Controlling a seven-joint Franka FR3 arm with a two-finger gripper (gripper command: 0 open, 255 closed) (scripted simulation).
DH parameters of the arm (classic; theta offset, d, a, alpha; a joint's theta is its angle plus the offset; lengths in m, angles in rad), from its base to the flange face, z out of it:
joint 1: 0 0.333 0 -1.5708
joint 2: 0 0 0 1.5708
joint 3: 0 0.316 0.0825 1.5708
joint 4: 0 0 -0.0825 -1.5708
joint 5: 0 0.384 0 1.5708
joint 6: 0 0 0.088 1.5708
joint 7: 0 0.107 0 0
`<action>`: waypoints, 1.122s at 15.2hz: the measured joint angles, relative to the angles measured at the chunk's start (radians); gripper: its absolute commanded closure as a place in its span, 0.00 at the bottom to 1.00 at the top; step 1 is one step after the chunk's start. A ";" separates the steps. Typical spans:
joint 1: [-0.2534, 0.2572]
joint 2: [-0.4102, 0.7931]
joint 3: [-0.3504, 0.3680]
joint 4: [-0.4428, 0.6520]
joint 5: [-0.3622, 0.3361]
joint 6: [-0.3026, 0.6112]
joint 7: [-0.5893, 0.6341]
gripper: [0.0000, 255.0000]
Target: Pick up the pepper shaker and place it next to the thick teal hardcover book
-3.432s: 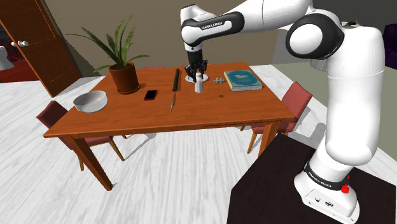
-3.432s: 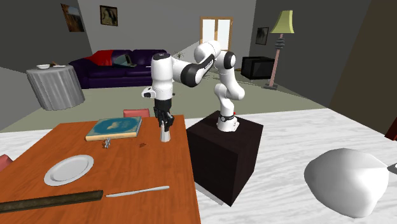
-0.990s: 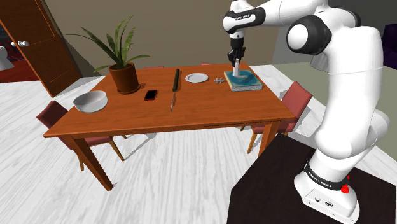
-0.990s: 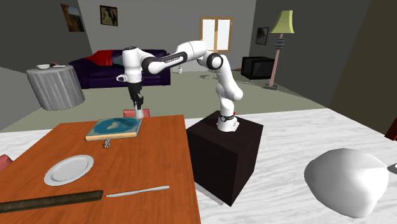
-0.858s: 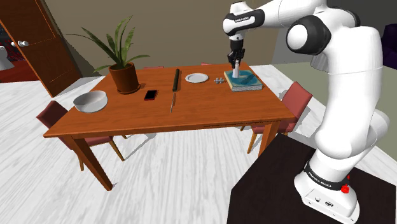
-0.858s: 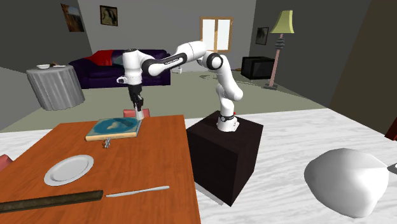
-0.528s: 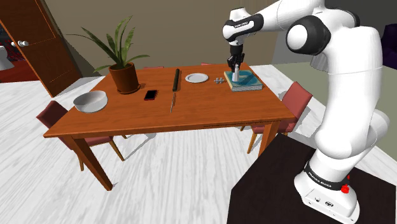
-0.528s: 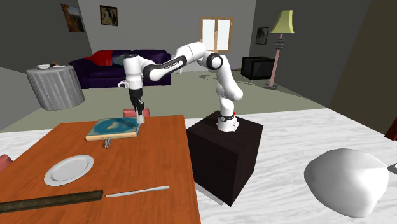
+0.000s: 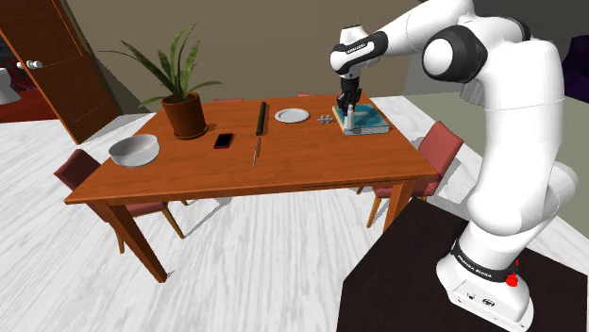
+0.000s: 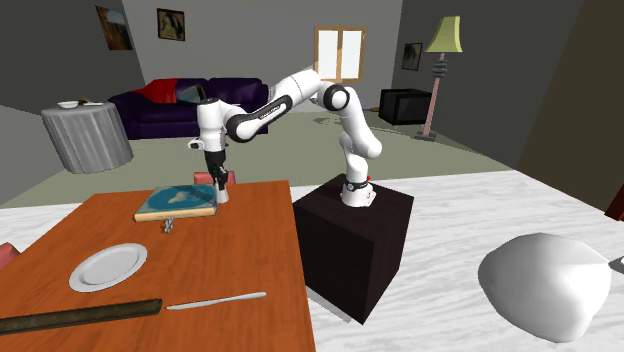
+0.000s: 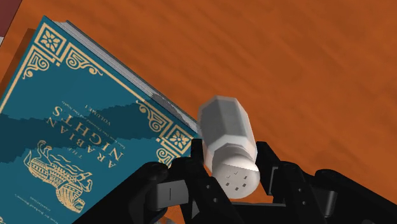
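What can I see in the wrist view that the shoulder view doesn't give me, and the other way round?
The wrist view adds close detail: gold lettering reading Arabian Nights on the teal book, and small holes in the pepper shaker, which the black fingers clasp. The shoulder view adds the wider scene: the white arm, a potted plant, a grey bowl, a white plate, a knife and chairs. Both share the book, the shaker held in the gripper near it, and the orange-brown table.
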 measured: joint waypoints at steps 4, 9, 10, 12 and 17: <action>-0.001 0.009 0.000 -0.038 0.000 0.047 0.001 1.00; -0.001 0.034 0.001 -0.072 0.000 0.105 0.007 1.00; 0.000 0.040 0.002 -0.075 0.001 0.115 0.008 1.00; -0.001 0.043 0.001 -0.085 0.001 0.127 0.008 1.00; -0.001 0.044 0.001 -0.088 0.001 0.131 0.008 1.00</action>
